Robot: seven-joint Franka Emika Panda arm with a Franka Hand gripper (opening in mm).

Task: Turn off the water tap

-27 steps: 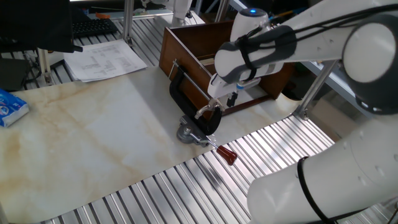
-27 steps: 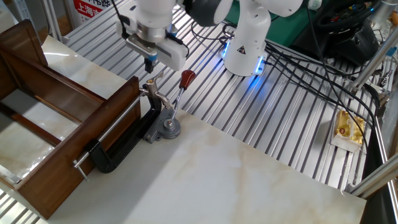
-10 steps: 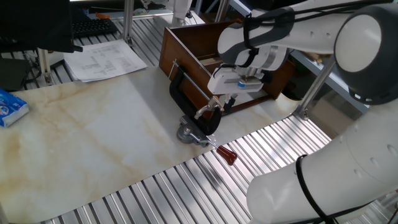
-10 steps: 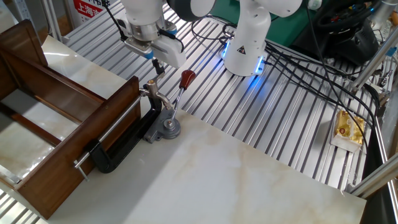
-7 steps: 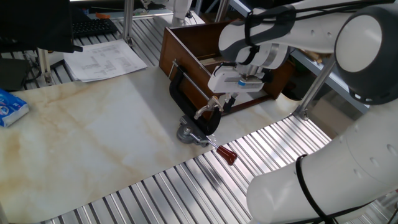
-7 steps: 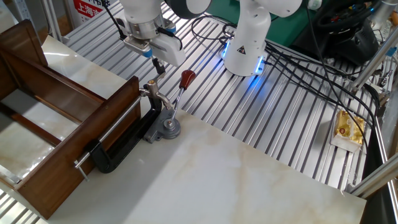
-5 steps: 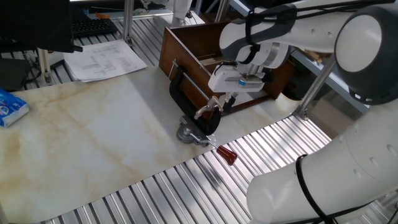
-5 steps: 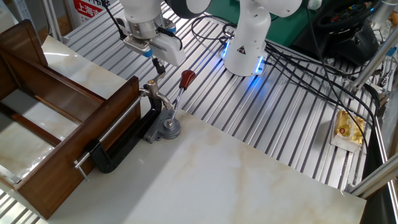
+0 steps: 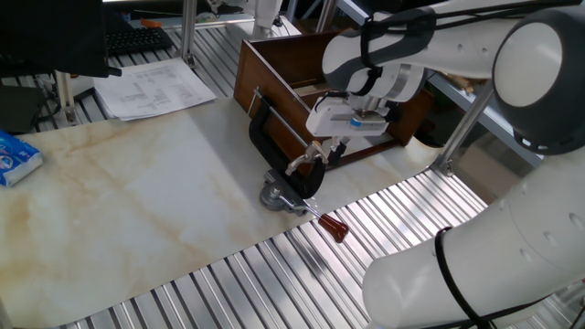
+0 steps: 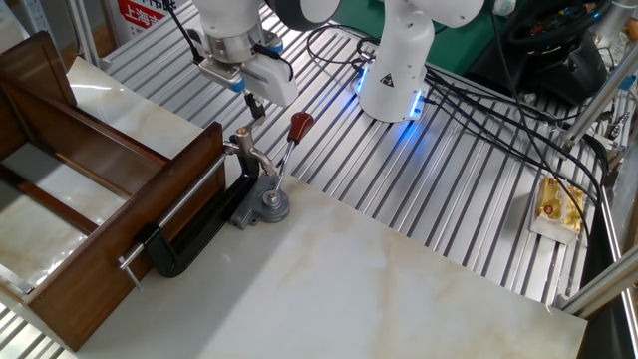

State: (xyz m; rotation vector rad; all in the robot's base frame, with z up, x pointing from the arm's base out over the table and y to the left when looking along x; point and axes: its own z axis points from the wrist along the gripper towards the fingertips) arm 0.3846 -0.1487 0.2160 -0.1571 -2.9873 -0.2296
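Marble table (image 9: 137, 183) edge: tap (image 10: 246, 150) clamped beside wooden box (image 10: 120, 199), gripper (image 10: 251, 103) just above, fingers shut; off-centre descent could skid off the lever.

You have a wooden box (image 9: 274, 78) at the far edge of the marble bench (image 9: 137, 201), with a black C-clamp (image 10: 199, 234) gripping its wall. A red-handled rod (image 10: 289, 140) slants down to a grey disc (image 10: 271, 206) beside the clamp. Printed papers (image 9: 151, 87) lie near a keyboard (image 9: 137, 39), and a blue packet (image 9: 14, 157) sits at the bench's edge.
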